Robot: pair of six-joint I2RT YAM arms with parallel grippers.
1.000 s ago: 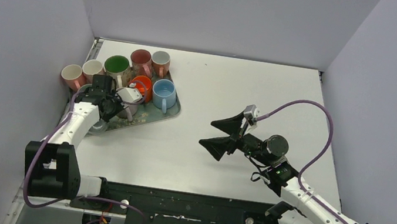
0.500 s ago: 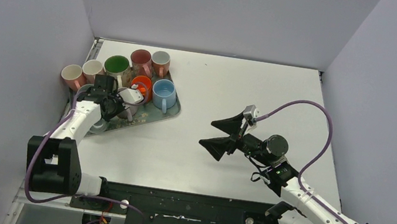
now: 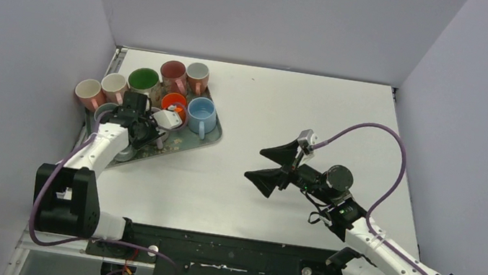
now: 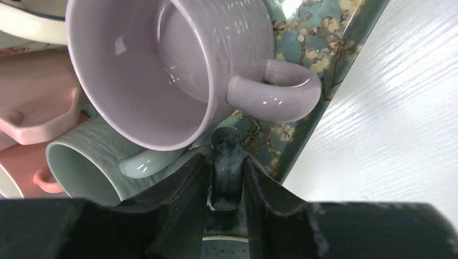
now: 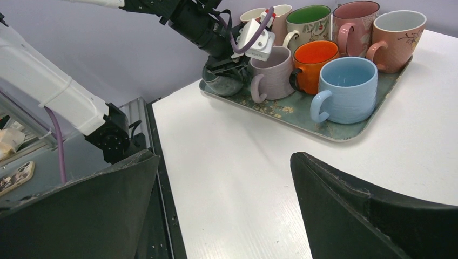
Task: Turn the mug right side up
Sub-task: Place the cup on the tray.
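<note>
Left tool (image 4: 226, 171): fingers slightly apart and opening, at a narrow part, apparently the handle, of the dark grey-green glazed mug (image 5: 222, 84). That mug sits at the near-left corner of the teal blossom-patterned tray (image 4: 318, 59); which way up it stands cannot be told. Just beyond it is an upright lilac ceramic mug (image 4: 162, 65), and a pale green mug (image 4: 86, 167) is beside that. The left arm reaches forward along the desk (image 3: 289, 108) edge, wrist bent toward the tray. Right tool (image 3: 270, 165): fingers wide apart, raised over bare desk, well apart from the tray.
</note>
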